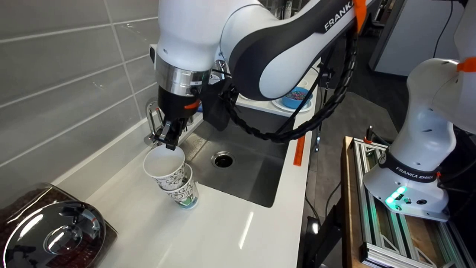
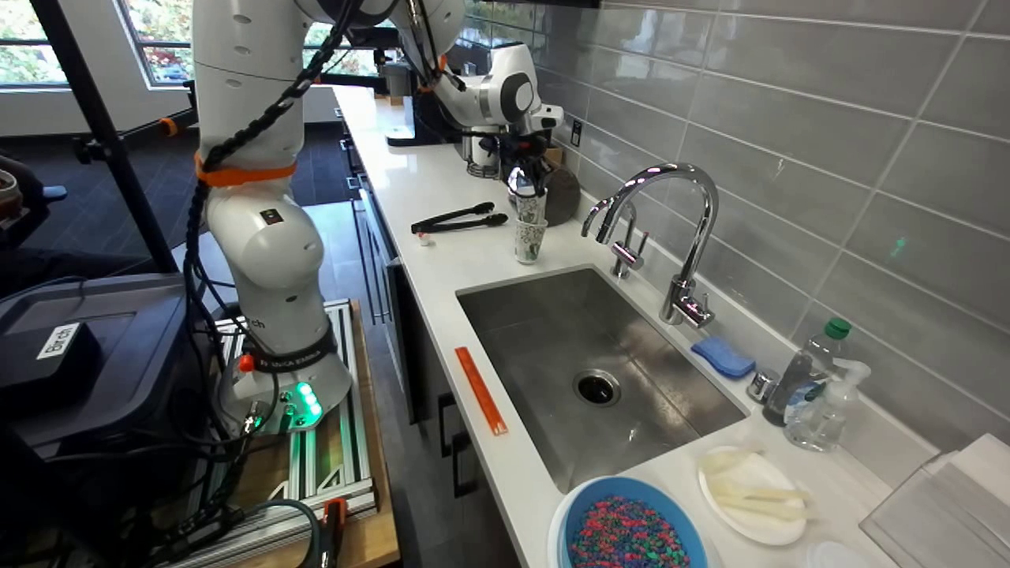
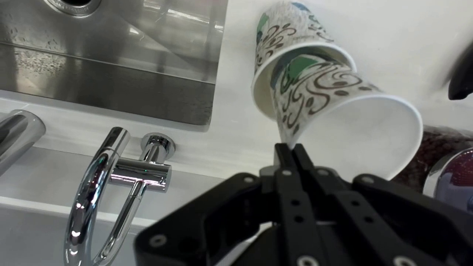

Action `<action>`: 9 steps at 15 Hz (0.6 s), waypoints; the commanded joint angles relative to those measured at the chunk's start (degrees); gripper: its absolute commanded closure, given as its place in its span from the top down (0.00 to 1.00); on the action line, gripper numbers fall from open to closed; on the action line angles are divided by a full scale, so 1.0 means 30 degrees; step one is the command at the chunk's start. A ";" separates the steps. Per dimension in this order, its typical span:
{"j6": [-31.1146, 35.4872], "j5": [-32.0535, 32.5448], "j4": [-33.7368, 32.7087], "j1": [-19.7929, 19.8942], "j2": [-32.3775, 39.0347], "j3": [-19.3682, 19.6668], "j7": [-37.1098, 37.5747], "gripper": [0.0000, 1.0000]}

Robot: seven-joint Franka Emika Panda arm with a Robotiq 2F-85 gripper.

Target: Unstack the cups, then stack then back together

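Note:
My gripper point(image 3: 291, 148) is shut on the rim of the upper white paper cup point(image 3: 317, 88), pinching its wall. The gripper also shows at the cup in both exterior views point(image 1: 170, 144) point(image 2: 527, 189). The upper cup point(image 1: 171, 181) point(image 2: 531, 210) is tilted with its mouth up. Its lower end is partly inside the mouth of the lower cup point(image 3: 284, 33), so its base is hidden. The lower cup point(image 1: 189, 194) point(image 2: 529, 243) rests on the white counter point(image 1: 208, 230) beside the sink's corner. Both cups carry swirl and green prints.
The steel sink point(image 1: 256, 182) lies beside the cups. A small chrome faucet point(image 3: 142, 173) and a large faucet point(image 2: 698, 237) stand along the wall. Black tongs point(image 2: 458, 221) lie near the cups. A dark-filled clear container point(image 1: 33, 197) with a shiny round lid point(image 1: 55, 238) is close by.

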State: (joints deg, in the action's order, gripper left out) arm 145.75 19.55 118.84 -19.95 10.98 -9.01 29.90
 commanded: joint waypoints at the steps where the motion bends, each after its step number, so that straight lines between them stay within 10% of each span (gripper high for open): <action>1: 0.0240 -0.0306 0.0587 0.0188 -0.0807 -0.0049 -0.0205 0.01; 9: 0.0326 -0.0199 0.1313 0.0572 -0.2287 -0.0153 -0.0009 0.01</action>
State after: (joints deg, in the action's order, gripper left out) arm 145.75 19.55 119.72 -19.08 7.25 -8.98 29.90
